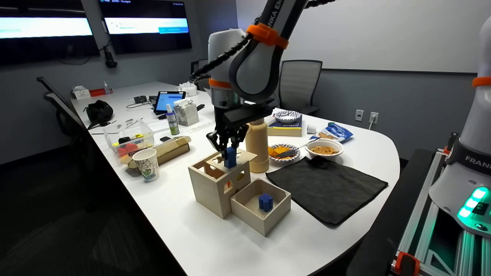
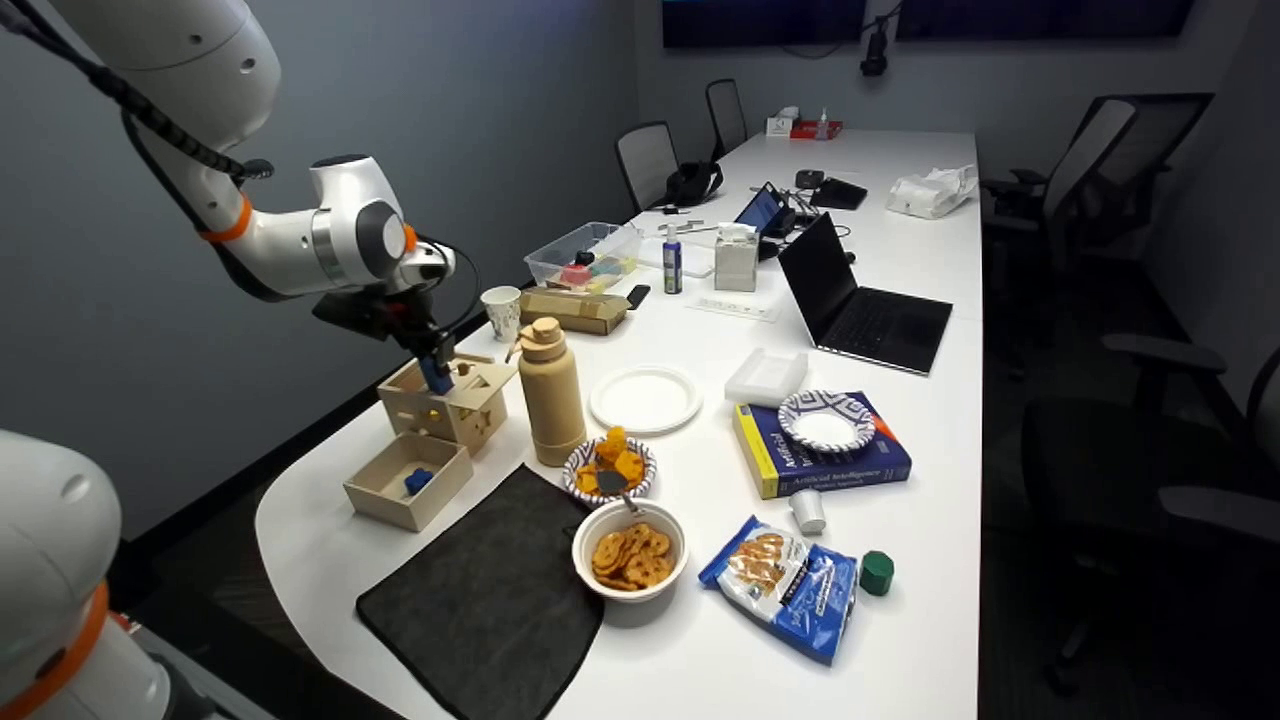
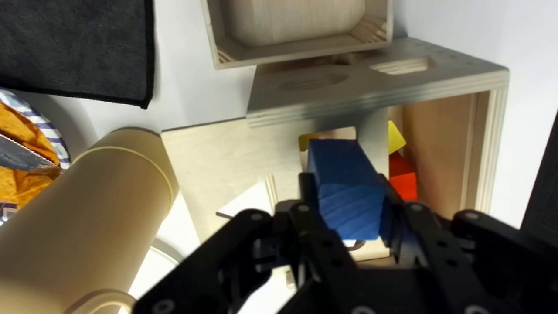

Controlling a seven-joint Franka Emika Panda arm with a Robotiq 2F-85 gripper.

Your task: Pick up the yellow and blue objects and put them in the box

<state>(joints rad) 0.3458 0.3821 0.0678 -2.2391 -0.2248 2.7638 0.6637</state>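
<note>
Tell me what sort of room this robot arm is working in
Probably an office meeting room: there's a long white table, two screens on the wall, and several chairs along the table.

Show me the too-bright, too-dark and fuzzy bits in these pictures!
In an exterior view, the wall screens glow with bright white bands, and the floor fades almost to black; in the wrist view, the gripper looks dark and a bit fuzzy, but wavy lines still show on the end of the blue block it holds.
</note>
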